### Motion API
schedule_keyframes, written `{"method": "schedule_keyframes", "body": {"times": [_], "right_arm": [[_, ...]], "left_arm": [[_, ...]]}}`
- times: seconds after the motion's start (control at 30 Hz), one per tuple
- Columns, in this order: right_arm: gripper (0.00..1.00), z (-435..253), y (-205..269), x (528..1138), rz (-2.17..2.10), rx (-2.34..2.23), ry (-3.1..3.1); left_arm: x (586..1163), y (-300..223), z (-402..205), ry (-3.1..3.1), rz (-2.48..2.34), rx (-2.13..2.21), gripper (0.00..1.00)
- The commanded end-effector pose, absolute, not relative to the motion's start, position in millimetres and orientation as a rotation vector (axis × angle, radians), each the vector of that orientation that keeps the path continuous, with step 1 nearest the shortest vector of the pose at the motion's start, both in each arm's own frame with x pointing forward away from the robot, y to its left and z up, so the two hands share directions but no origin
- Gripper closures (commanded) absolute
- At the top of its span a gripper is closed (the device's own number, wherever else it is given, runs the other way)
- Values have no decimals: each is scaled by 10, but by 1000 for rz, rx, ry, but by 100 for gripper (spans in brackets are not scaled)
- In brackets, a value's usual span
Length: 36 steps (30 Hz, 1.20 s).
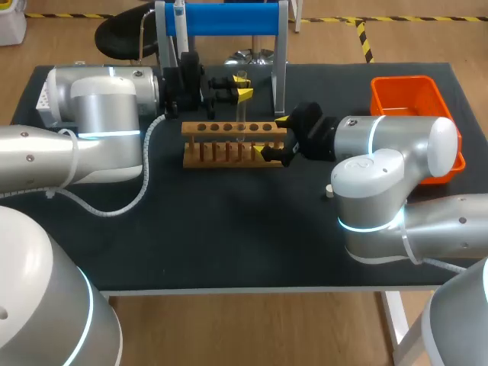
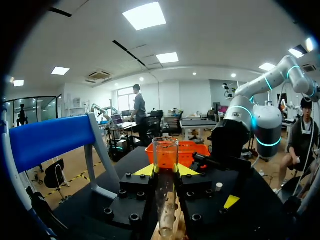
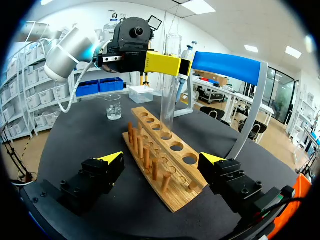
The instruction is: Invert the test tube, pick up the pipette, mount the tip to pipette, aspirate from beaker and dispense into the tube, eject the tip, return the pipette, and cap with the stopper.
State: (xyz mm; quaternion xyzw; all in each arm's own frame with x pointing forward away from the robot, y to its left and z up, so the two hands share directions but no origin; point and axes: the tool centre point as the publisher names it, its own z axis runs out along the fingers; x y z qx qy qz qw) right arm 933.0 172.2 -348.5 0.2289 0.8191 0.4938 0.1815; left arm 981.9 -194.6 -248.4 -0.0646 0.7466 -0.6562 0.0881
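A clear test tube (image 1: 241,110) (image 2: 165,185) (image 3: 170,80) stands upright over the wooden rack (image 1: 229,128) (image 3: 172,185), open end up. Its lower end reaches one of the rack's middle holes. My left gripper (image 1: 244,85) (image 2: 165,170) (image 3: 167,64) is shut on the tube's upper part. My right gripper (image 1: 273,136) (image 3: 161,158) is open, one finger on each side of the rack's right end, touching nothing. A pipette (image 1: 180,21) hangs on the blue-topped stand (image 1: 229,19) behind the rack. A small beaker (image 3: 113,106) sits beyond the rack's far end. A white stopper (image 1: 329,191) (image 2: 218,186) lies near my right arm.
An orange bin (image 1: 404,95) (image 2: 187,149) sits at the table's back right. A white box (image 1: 42,99) stands at the back left behind my left arm. The stand's metal legs (image 1: 281,61) rise close behind the rack.
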Motion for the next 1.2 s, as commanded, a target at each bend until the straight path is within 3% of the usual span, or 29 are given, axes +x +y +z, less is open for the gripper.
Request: {"method": "schedule_keyframes", "body": {"times": [0.03,1.2], "right_arm": [[0,-3488,1715,9324,1396,646,2311],[0,-3488,1715,9324,1396,646,2311]], "left_arm": [[9841,-1965,-2517,2216,-1959,-188,100],[9879,-1938,-2739,2168,-2007,-218,100]]}}
